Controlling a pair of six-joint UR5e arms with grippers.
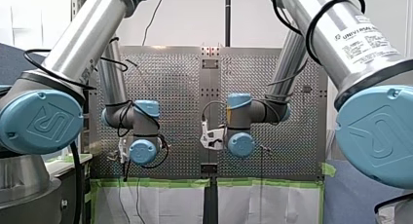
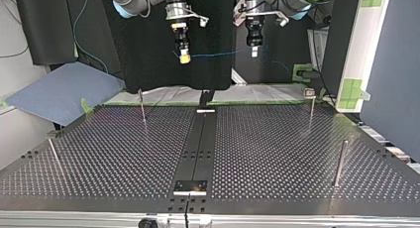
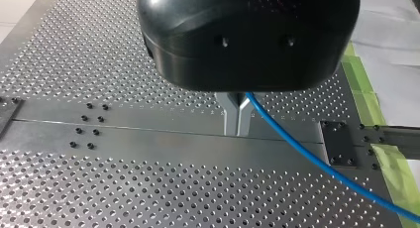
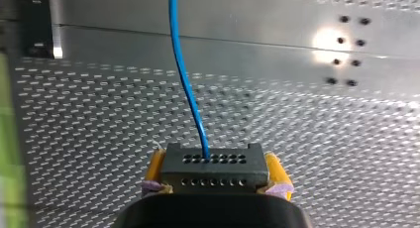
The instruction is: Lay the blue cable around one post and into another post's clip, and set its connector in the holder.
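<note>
Both grippers hang high above the perforated table (image 2: 277,153) with the blue cable (image 2: 218,53) stretched between them. In the top view my right gripper (image 2: 184,57), at the left, has yellow pads; the right wrist view shows it (image 4: 214,172) shut on the black connector (image 4: 214,164), with the cable (image 4: 185,79) running ahead from the connector's face. My left gripper (image 2: 254,50) is at the top view's right. In the left wrist view its metal fingers (image 3: 236,130) are shut on the cable (image 3: 317,163), which trails off to one side.
Thin metal posts stand on the table in the top view: one far left (image 2: 142,105), one near left (image 2: 55,157), one near right (image 2: 340,163), and a far right post (image 2: 311,109) with a clip head. A black centre strip (image 2: 200,139) ends in a plate (image 2: 190,187).
</note>
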